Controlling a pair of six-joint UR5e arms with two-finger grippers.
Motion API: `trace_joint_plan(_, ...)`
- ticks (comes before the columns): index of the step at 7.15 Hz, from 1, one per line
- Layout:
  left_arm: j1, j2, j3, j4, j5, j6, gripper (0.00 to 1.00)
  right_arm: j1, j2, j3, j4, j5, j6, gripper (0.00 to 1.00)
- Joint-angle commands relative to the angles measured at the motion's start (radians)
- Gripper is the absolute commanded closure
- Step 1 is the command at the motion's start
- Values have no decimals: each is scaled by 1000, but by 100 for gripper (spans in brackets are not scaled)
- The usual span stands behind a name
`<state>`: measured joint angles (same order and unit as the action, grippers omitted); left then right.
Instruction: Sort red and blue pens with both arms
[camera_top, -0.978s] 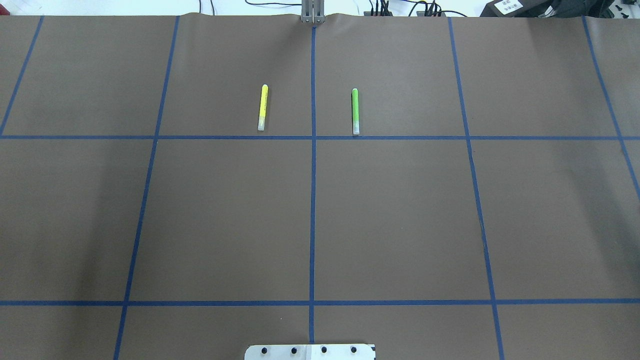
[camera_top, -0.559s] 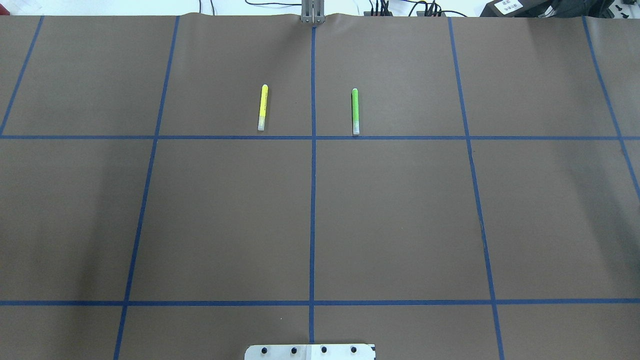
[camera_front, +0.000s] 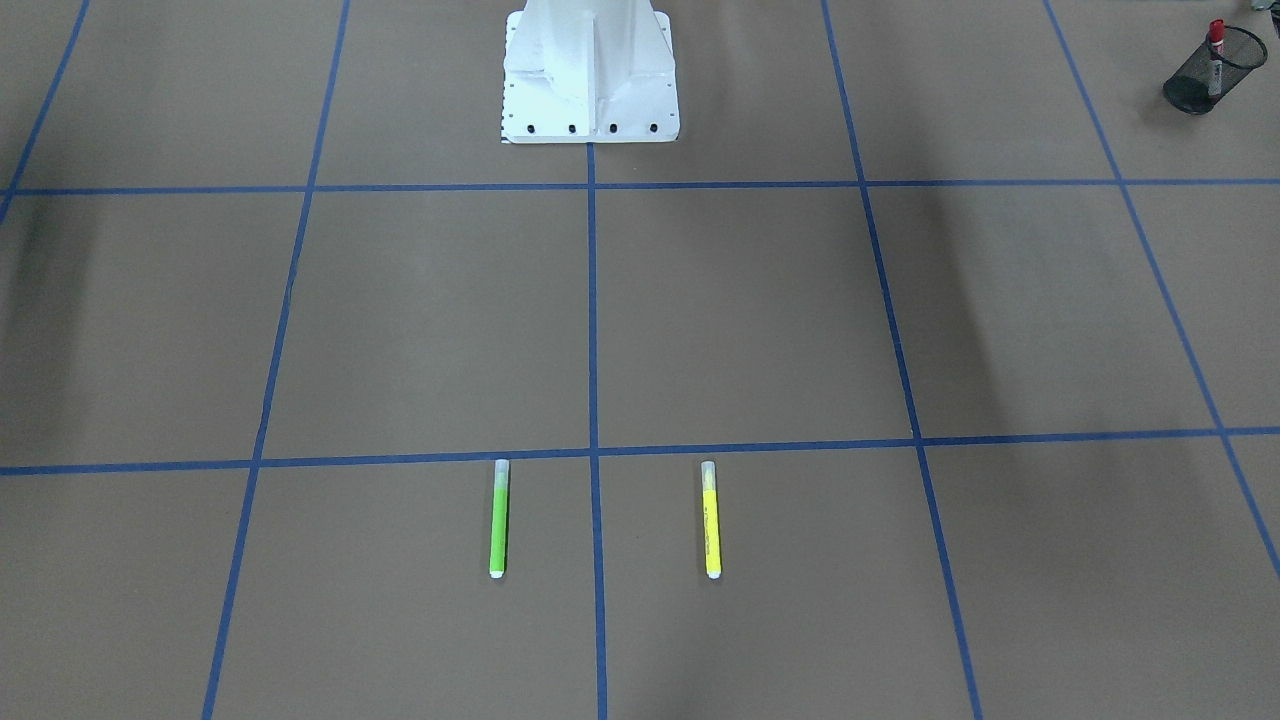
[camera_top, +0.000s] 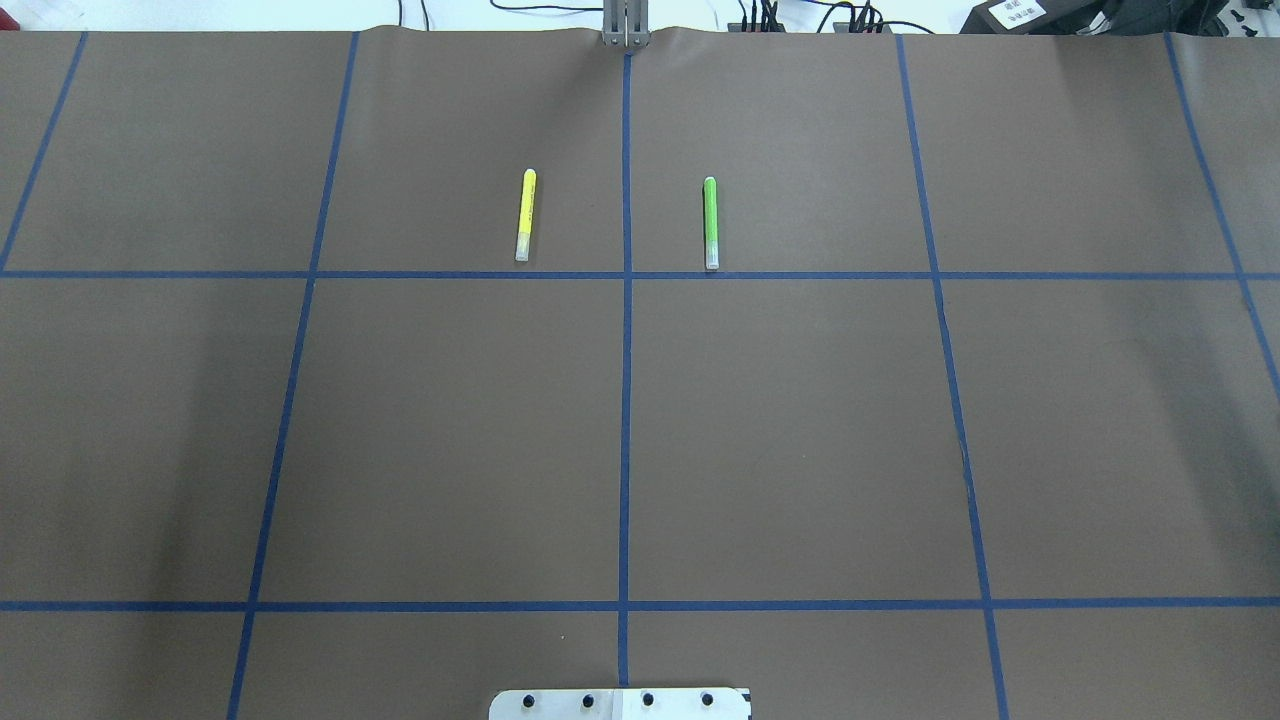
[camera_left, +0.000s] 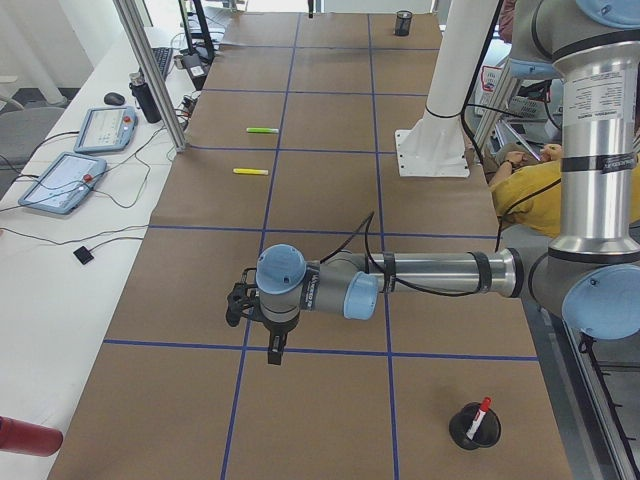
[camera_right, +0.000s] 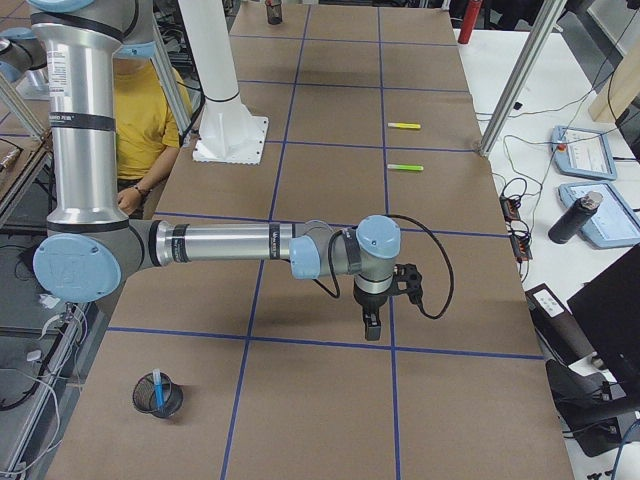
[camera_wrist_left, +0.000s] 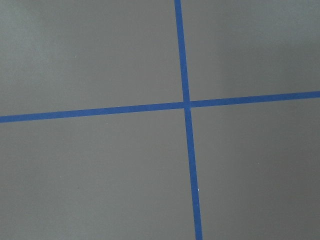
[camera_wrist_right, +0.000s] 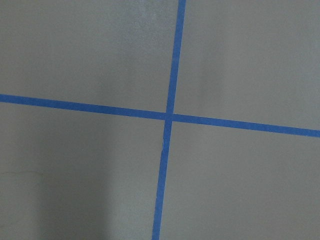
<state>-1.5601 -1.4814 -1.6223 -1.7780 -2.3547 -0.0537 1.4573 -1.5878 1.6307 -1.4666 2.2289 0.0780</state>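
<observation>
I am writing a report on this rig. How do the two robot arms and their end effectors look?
Both the left arm and the right arm are silver-grey tubes with pale blue joint caps. A black cable loops near each wrist. The left end effector and the right end effector are black.

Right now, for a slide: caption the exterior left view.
Left arm hovers above gridded table; red marker stands in mesh cup.

There are four writing tools: one yellow pen (camera_top: 525, 215), one lime-green pen (camera_top: 710, 222), one red-capped marker (camera_left: 482, 410) and one sky-blue pen (camera_right: 158, 388). There are two cups: a first mesh cup (camera_left: 462, 433) and a second mesh cup (camera_right: 144, 401). There are two arms: the left arm (camera_left: 430, 272) and the right arm (camera_right: 230, 243).
</observation>
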Motion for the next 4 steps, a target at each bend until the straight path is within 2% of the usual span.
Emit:
trace_joint_plan(1,0,7,4,0,0,0,0,0,0,1,2,0,0,0)
trace_joint_plan(4,0,26,1,0,-2,0,0,0,0,-2,19,0,0,0)
